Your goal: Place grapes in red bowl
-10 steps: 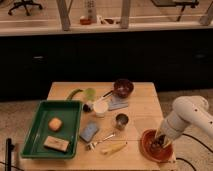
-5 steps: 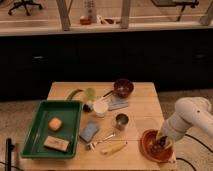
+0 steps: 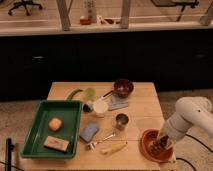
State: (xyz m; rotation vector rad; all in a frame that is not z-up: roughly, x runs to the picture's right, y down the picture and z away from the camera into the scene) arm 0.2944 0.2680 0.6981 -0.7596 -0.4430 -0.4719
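The red bowl (image 3: 150, 145) stands at the table's front right corner. The grapes (image 3: 159, 145), a dark bunch, lie inside it toward its right side. My gripper (image 3: 163, 138) hangs on the white arm coming in from the right and sits directly over the grapes inside the bowl, right at the bunch. The smaller dark maroon bowl (image 3: 123, 88) with a spoon is at the table's back.
A metal cup (image 3: 121, 121) stands left of the red bowl. A banana (image 3: 115, 148), a fork (image 3: 100, 141), a blue sponge (image 3: 90, 131), a white cup (image 3: 100, 107) and a green tray (image 3: 31, 131) with an orange and a bar fill the left.
The arm has shifted only slightly at the red bowl; the grapes stay inside it.
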